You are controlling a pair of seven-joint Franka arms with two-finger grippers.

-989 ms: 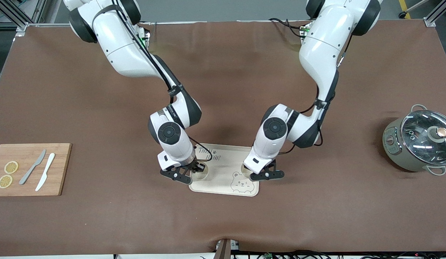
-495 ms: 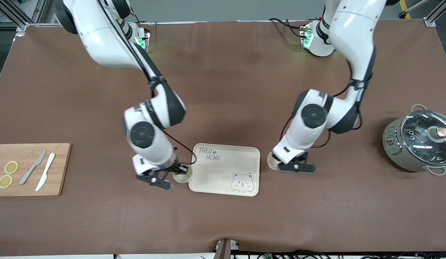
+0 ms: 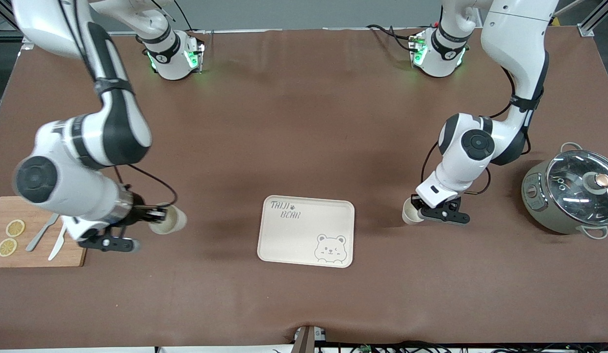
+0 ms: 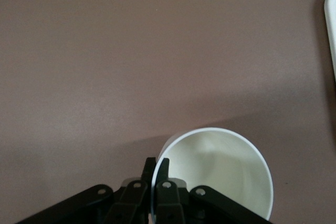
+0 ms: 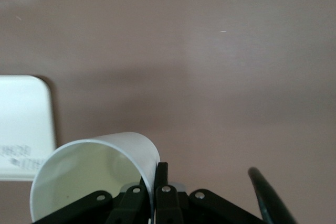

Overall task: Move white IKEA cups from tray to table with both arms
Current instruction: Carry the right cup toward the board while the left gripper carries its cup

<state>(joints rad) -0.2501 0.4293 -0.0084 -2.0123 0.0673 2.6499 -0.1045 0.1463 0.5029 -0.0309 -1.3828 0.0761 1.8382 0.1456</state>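
A: Where does the right gripper (image 3: pixel 154 219) sit relative to the bear-printed tray (image 3: pixel 304 245)?

B: It hangs in the air over bare brown table (image 3: pixel 304 122), off the tray's edge toward the right arm's end, between the tray and the wooden cutting board (image 3: pixel 81 230). Its fingers (image 5: pixel 161 182) are pinched on the wall of one white cup (image 3: pixel 167 219), one finger inside the rim and one outside.

A: How does that cup sit?

B: Tilted, its opening turned toward the gripper. The right wrist view shows the hollow of the cup (image 5: pixel 97 174) close under the camera, with a corner of the tray (image 5: pixel 23 129) past it.

A: And the left gripper (image 3: pixel 420 211)?

B: It is off the tray's other short edge, toward the left arm's end, over the table between the tray and the grey lidded pot (image 3: pixel 571 193). Its fingers (image 4: pixel 164 174) also clamp a cup wall. This second white cup (image 3: pixel 411 212) is low, near the table; whether it touches the cloth cannot be told.

A: Does the left wrist view add anything?

B: It looks straight down into the second cup (image 4: pixel 218 174), with brown cloth around it and a sliver of the tray (image 4: pixel 331 30) at the edge.

A: What lies on the cutting board?

B: Two lemon slices (image 3: pixel 14 228), a grey knife (image 3: pixel 44 228) and a white knife (image 3: pixel 59 245). The right arm's wrist covers part of the board's corner nearest the tray.
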